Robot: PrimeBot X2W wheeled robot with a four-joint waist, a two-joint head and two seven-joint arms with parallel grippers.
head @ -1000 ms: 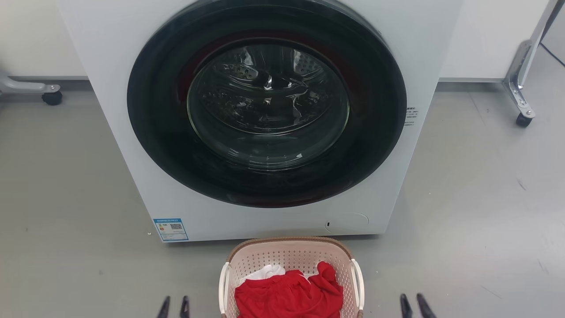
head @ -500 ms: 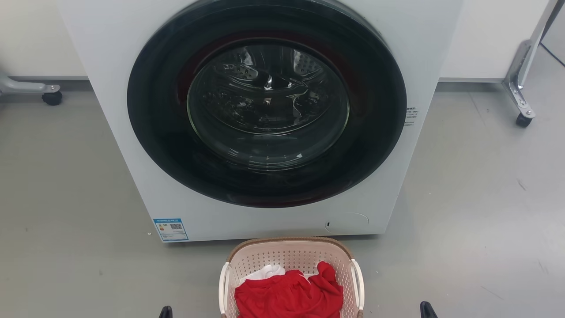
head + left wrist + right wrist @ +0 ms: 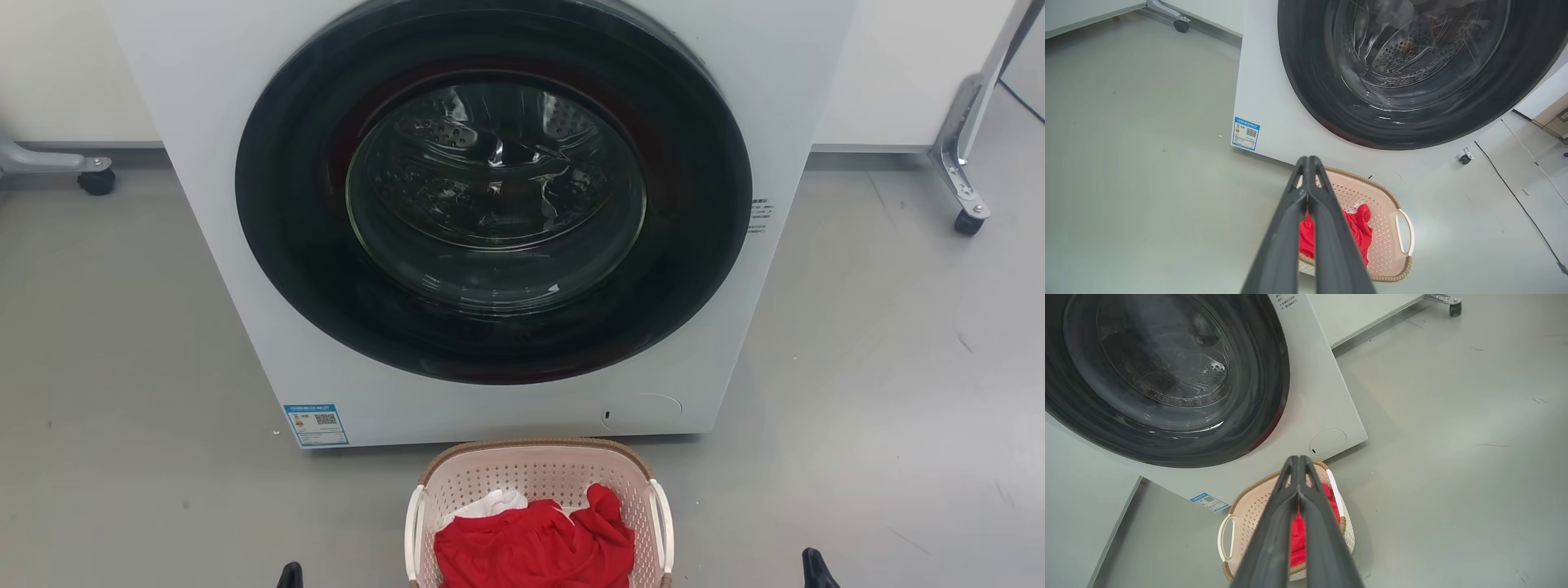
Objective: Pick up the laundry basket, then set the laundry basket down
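on the floor (image 3: 857, 408), the pink perforated laundry basket (image 3: 539, 482).

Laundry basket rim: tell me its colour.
The laundry basket rim is woven-look brown, clearest in the left wrist view.

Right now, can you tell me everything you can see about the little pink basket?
The laundry basket is small, pale pink plastic full of tiny holes, with a brown woven-look rim and white handles on both sides. It stands upright on the grey floor, right before the washing machine. Inside lie a crumpled red cloth and a bit of white cloth.
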